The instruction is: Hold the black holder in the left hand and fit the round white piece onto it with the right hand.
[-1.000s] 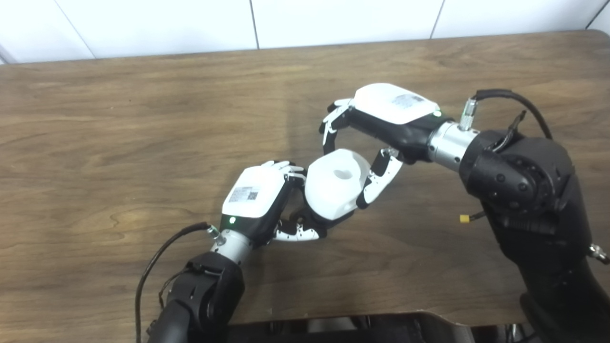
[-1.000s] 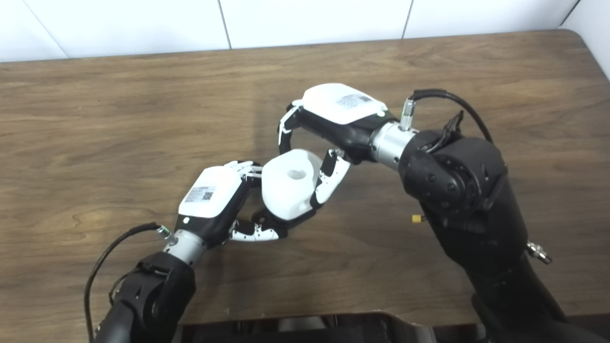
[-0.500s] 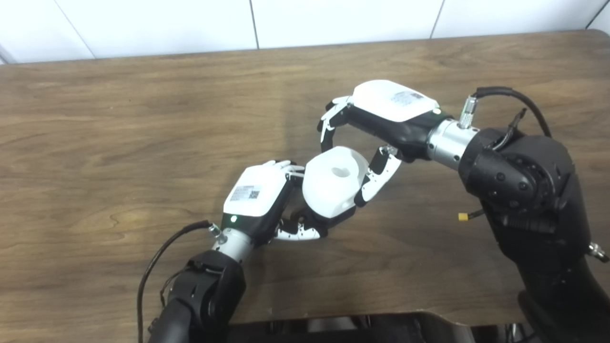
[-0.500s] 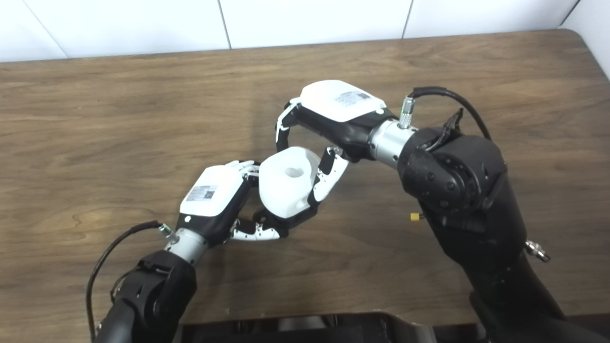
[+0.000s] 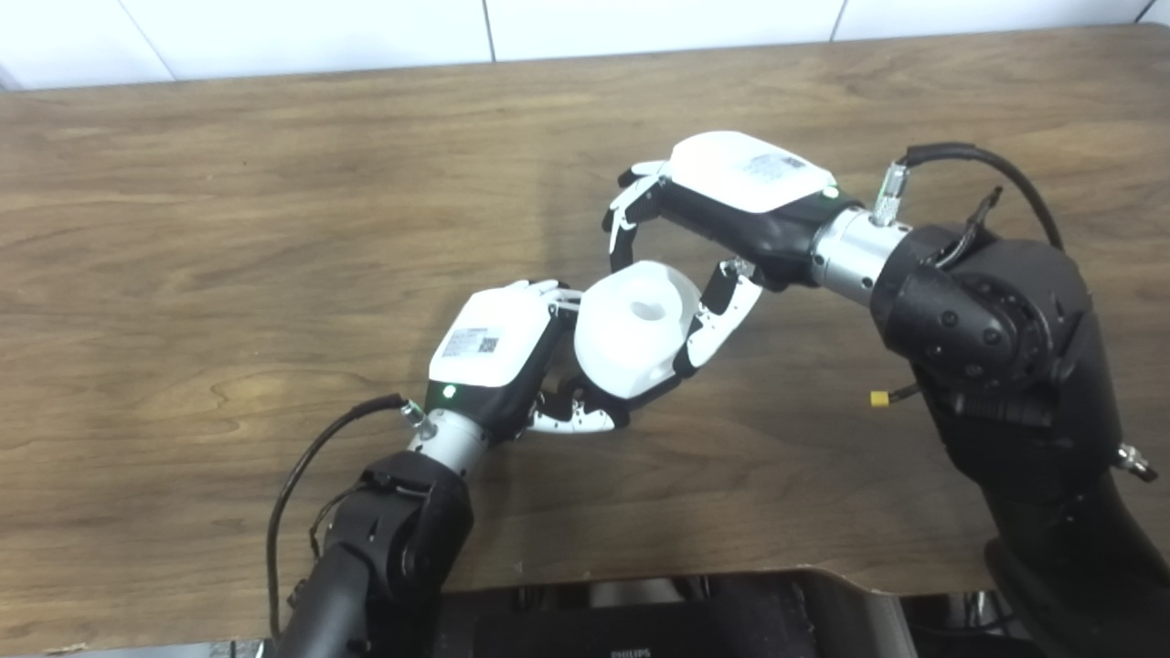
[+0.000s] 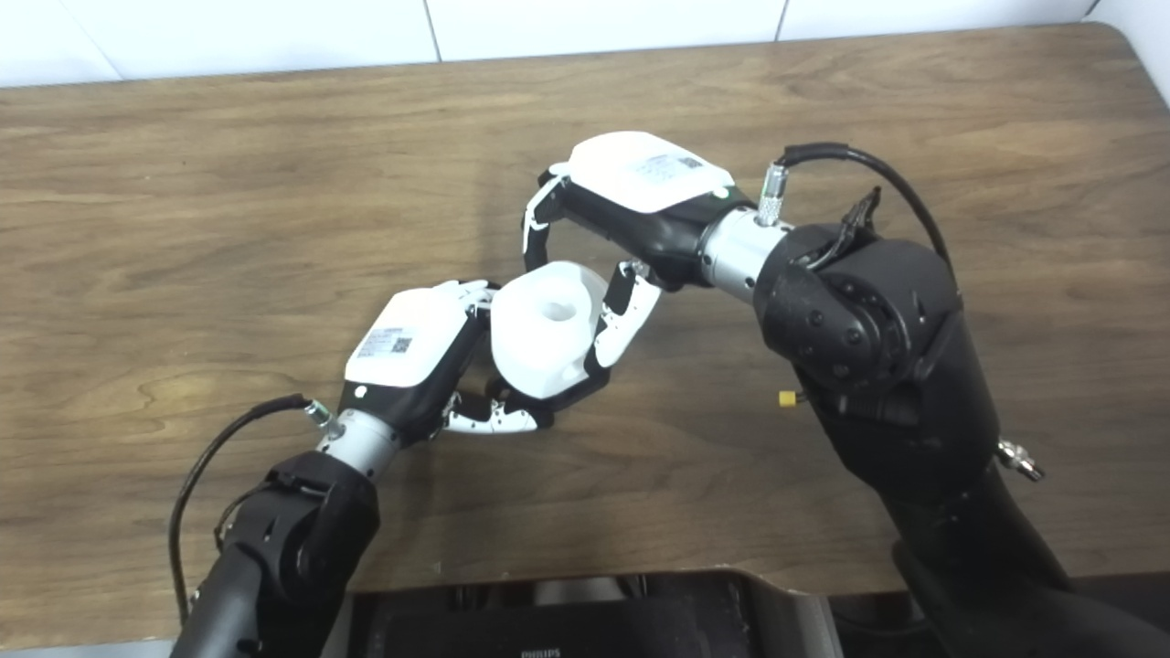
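The round white piece (image 5: 635,329) has a hole in its top and sits on the black holder (image 5: 654,394), of which only a dark rim shows beneath it. My left hand (image 5: 498,352) is shut on the black holder from the left, just above the table, with its fingertips hidden under the piece. My right hand (image 5: 731,196) comes in from the right and is shut on the white piece: its thumb lies along the piece's right side and its fingers curl down to the far edge. The same shows in the right eye view, with the white piece (image 6: 544,334) between both hands.
The brown wooden table (image 5: 228,228) stretches all round the hands. A white tiled wall (image 5: 640,14) runs behind its far edge. A dark device (image 5: 631,631) sits below the table's front edge. Cables hang from both forearms.
The whole picture has shifted, so the camera has tilted down. My right hand and the white piece have drifted slightly left together. The grips look unchanged.
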